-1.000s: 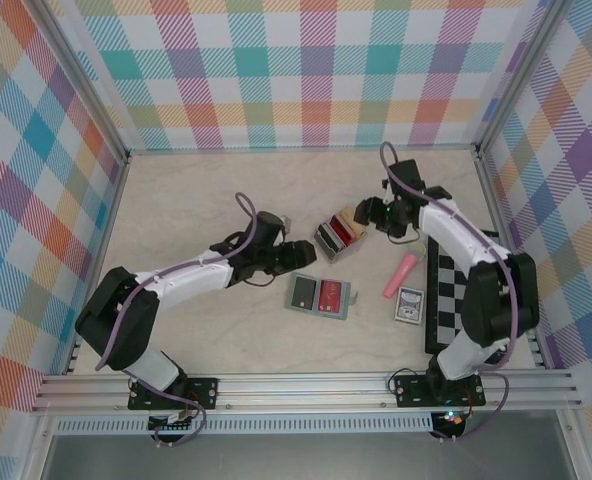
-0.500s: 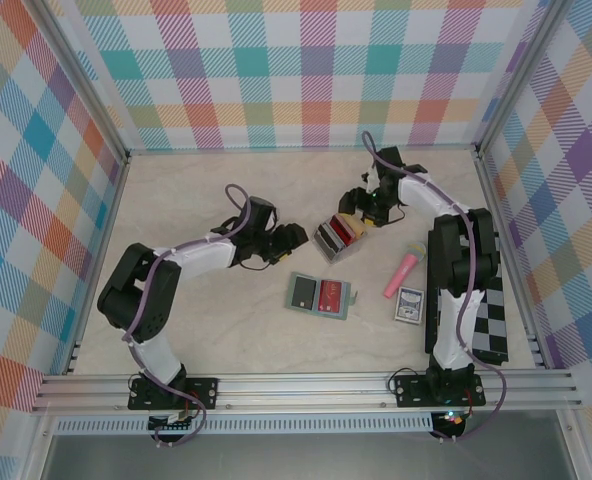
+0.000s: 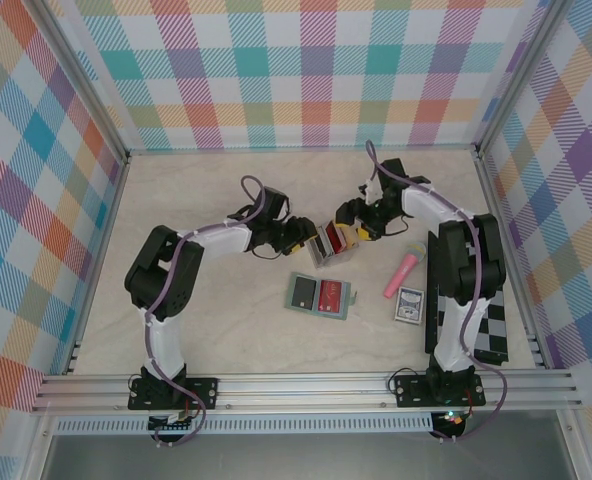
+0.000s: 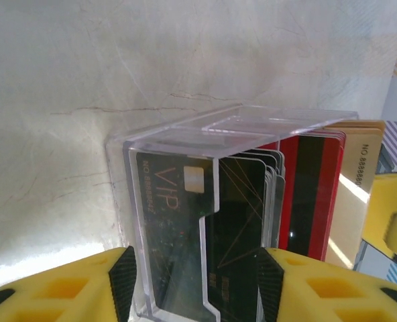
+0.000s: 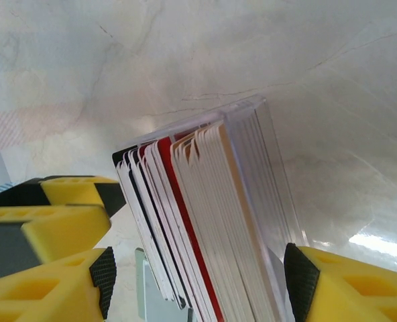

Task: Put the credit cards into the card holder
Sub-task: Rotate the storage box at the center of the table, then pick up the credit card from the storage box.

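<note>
The credit cards [image 3: 340, 236] stand packed upright in a clear rack [image 3: 326, 243] at mid-table; black, red [image 4: 312, 188] and cream ones [image 5: 215, 201] show. The card holder [image 3: 302, 293], sage green, lies open in front of the rack with a red card [image 3: 330, 296] in it. My left gripper [image 3: 303, 236] [image 4: 195, 282] reaches the rack from the left, its pads [image 4: 123, 282] still open in front of the rack's end with a black VIP card [image 4: 178, 221]. My right gripper [image 3: 362, 226] [image 5: 202, 285] straddles the card stack from the right, open, with gaps beside both pads [image 5: 298, 278].
A pink stick [image 3: 400, 275] and a blue patterned card box [image 3: 409, 305] lie right of the card holder. A black-and-white checkered board [image 3: 476, 310] runs along the right wall. Plaid walls enclose the table on three sides.
The left gripper has slid right up to the rack and its jaws have narrowed a little. The right gripper has come down and left over the cards.
</note>
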